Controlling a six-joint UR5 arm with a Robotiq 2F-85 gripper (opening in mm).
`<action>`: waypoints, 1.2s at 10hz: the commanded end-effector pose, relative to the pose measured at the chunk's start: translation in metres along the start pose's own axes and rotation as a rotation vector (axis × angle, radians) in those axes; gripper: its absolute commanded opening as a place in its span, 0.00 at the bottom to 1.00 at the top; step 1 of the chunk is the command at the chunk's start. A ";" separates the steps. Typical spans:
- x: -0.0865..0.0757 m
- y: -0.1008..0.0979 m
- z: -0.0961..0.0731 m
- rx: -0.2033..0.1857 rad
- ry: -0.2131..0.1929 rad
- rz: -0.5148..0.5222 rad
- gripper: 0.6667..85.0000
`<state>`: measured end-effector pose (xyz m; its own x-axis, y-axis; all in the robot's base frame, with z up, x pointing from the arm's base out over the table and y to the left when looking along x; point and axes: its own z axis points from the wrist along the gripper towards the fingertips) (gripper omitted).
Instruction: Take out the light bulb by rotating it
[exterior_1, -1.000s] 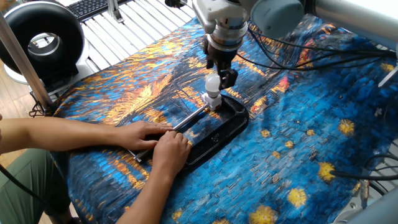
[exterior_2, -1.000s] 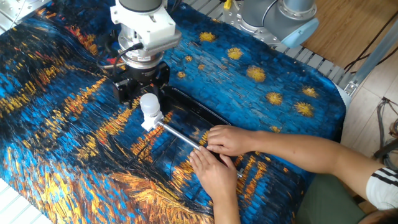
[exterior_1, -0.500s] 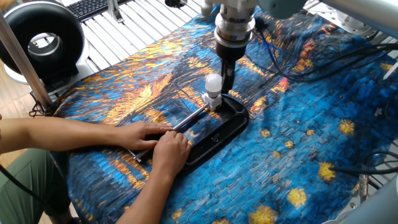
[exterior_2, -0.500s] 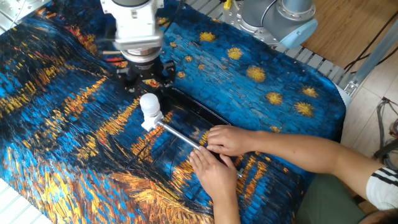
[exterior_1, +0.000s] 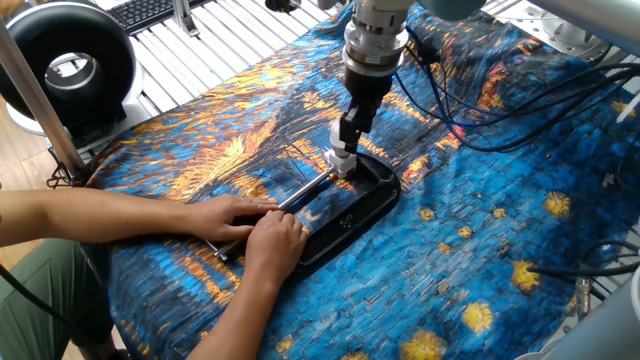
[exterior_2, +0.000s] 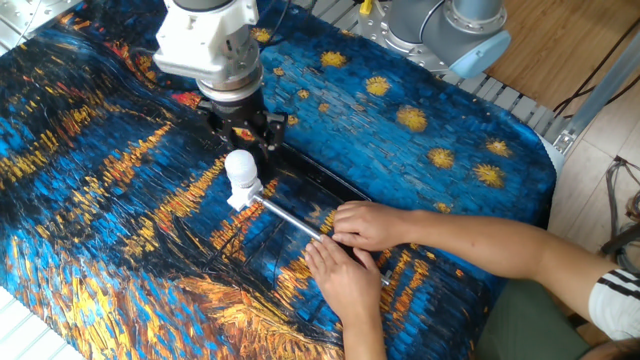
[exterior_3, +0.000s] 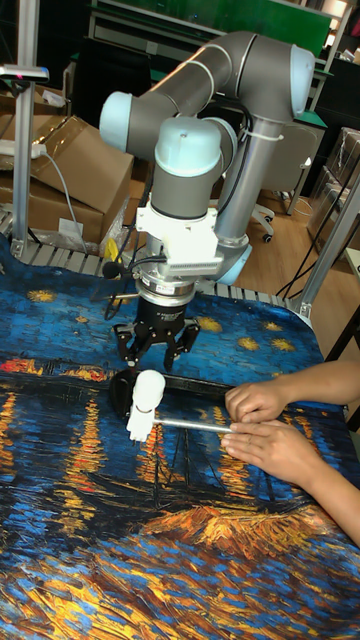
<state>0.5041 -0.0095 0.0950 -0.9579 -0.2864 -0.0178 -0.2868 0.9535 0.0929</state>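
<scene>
The light bulb is small and white with a round globe, and it stands in a short white socket at one end of a black clamp frame. My gripper hangs just above and behind the globe. In the tall fixed view the bulb leans slightly, and the gripper is open just above it, one finger to each side, touching nothing. In one fixed view the gripper hides part of the globe, whose left side shows above the white base.
A person's two hands press down on a metal rod and the clamp frame. Cables trail across the painted cloth behind the arm. A black round fan stands at the far left table edge.
The gripper has turned about its wrist axis and shifted closer over the bulb. The bulb, the socket and the hands have stayed put.
</scene>
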 end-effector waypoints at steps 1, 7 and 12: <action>-0.011 0.004 0.002 -0.016 -0.020 0.100 0.62; -0.016 -0.003 0.007 0.005 -0.029 0.109 0.61; -0.021 -0.003 0.006 0.010 -0.041 0.152 0.46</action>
<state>0.5206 -0.0085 0.0875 -0.9853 -0.1680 -0.0316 -0.1700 0.9825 0.0765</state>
